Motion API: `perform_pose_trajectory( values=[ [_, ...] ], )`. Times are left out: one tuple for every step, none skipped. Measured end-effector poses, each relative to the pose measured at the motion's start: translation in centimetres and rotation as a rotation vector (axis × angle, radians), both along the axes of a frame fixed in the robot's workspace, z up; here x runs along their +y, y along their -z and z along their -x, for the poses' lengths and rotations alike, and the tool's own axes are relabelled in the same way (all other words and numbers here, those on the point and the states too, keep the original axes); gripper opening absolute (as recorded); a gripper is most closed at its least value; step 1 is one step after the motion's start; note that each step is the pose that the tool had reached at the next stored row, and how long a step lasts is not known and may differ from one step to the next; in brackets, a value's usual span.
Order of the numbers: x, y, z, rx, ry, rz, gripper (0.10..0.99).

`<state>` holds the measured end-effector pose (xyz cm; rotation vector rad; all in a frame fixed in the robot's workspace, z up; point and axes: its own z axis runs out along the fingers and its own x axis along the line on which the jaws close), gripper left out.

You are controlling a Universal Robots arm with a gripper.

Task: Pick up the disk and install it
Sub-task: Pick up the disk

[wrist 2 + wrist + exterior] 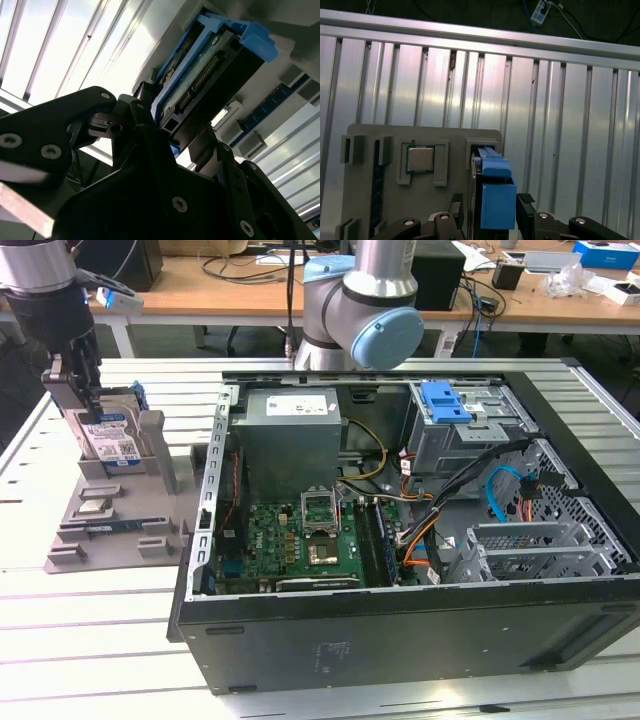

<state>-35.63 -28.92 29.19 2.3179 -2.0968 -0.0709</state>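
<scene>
The black gripper (77,390) sits at the upper end of the flat silver hard disk with blue plastic rails (112,438). The disk stands upright on edge in a slot of the grey plastic parts holder (110,546) on the slatted metal table (90,640). In both wrist views the jaws flank the disk (496,176) (205,70), one each side; I cannot tell whether they clamp it. The holder also carries a square silver processor chip (420,159) in a recess and a long blue memory stick (115,528). Beside it lies the opened black computer case (400,630), holding a green motherboard (300,535), a grey power supply box (290,430) and a metal drive cage with a blue latch piece (445,400) on top.
</scene>
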Motion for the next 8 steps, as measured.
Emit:
perform_pose_trajectory(
  values=[
    [0.0,0.0,0.0,0.0001,0.0,0.0,0.541],
    [0.0,0.01,0.0,0.0,0.0,0.0,0.541],
    [0.0,0.02,0.0,-0.0003,0.0,0.0,0.541],
    [0.0,0.02,0.0,-0.0002,0.0,0.0,0.541],
    [0.0,0.03,0.0,-0.0002,0.0,0.0,0.541],
    [0.0,0.03,0.0,-0.0002,0.0,0.0,0.525],
    [0.0,0.03,0.0,-0.0002,0.0,0.0,0.459],
    [0.0,0.03,0.0,-0.0002,0.0,0.0,0.396]
  ],
)
